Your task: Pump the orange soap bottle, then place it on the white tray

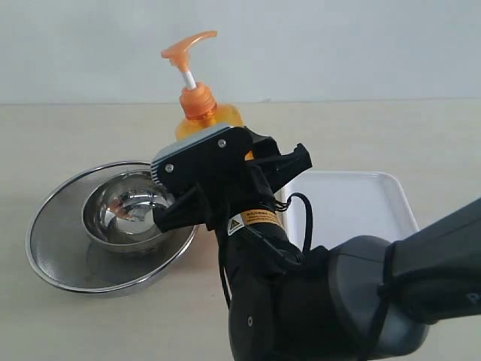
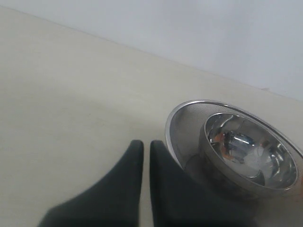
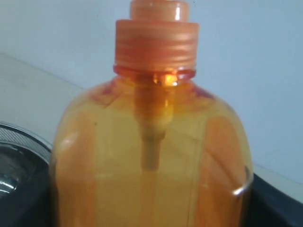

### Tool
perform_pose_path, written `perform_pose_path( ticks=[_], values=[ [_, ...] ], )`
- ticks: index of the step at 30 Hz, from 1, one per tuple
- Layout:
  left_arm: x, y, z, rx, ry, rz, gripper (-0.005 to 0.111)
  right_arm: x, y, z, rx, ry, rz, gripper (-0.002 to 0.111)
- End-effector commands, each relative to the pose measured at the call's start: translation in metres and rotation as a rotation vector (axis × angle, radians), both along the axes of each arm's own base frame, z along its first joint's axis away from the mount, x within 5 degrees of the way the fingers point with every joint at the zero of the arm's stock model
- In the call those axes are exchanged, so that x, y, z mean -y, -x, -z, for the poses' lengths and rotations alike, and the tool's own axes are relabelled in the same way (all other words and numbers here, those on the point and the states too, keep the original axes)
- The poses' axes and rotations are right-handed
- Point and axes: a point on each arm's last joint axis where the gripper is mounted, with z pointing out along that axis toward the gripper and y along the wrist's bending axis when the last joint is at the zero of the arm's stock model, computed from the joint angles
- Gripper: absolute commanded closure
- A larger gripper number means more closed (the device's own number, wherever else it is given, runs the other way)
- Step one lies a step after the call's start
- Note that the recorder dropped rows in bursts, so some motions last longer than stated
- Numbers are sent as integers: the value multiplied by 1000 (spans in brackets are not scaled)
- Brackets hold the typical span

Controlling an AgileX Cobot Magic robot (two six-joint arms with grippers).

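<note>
At centre of the exterior view, the right gripper (image 1: 229, 188) has its jaws closed against both sides of the orange soap bottle (image 1: 201, 101). The bottle is upright, its base hidden behind the gripper. Steel bowls (image 1: 60, 248), one nested in the other, sit close at lower left. The white tray (image 1: 361, 203) lies just beside at right. The right arm (image 1: 421, 278) enters from the lower right corner. The left gripper (image 2: 146, 151) has its fingers nearly together, holding nothing, over the table (image 2: 71, 94).

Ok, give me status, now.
Left end effector shut, empty, near bowls. Right end effector clamped on bottle, upright, pump up. Not on tray yet. Visible tray bare.
</note>
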Motion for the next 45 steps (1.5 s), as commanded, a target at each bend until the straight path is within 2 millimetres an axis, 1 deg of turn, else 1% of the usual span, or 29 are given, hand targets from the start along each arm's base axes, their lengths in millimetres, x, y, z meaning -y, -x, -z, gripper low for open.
perform_pose_path(
  ticks=[1, 14, 18, 22, 26, 28, 35, 37, 38, 39, 40, 41, 43, 45],
  values=[
    [0, 0, 1, 2, 7, 0, 102, 1, 0, -13, 98, 3, 12, 108],
    [0, 0, 1, 2, 7, 0, 102, 0, 0, -13, 107, 12, 1, 108],
    [-2, 0, 0, 3, -151, 10, 102, 1, 0, -13, 105, 12, 4, 108],
    [-2, 0, 0, 3, -151, 10, 102, 1, 0, -13, 105, 12, 5, 108],
    [-5, -2, -9, 81, -442, 30, 102, 0, 0, -13, 114, 37, 1, 108],
    [-4, -2, -15, 154, -438, 31, 102, 0, 0, -13, 116, 39, 0, 108],
    [2, -1, -42, 464, -363, 27, 102, 0, 0, -13, 115, 38, 0, 108],
    [3, 1, -47, 533, -210, 31, 102, 0, 0, -13, 115, 38, 0, 108],
    [4, 2, -51, 582, -81, 41, 102, 0, 0, -13, 115, 38, 0, 108],
    [5, 3, -55, 633, -3, 54, 102, 0, 0, -13, 115, 38, 0, 108],
    [6, 7, -63, 719, 102, 83, 102, 0, 0, -13, 115, 38, 0, 108],
    [9, 10, -69, 801, 170, 127, 102, 0, 0, -13, 115, 38, 0, 108],
    [13, 15, -78, 865, 225, 189, 102, 1, -1, -13, 115, 38, 2, 108],
    [12, 17, -94, 839, 278, 180, 102, 1, -1, -13, 115, 38, 2, 108]
  ],
)
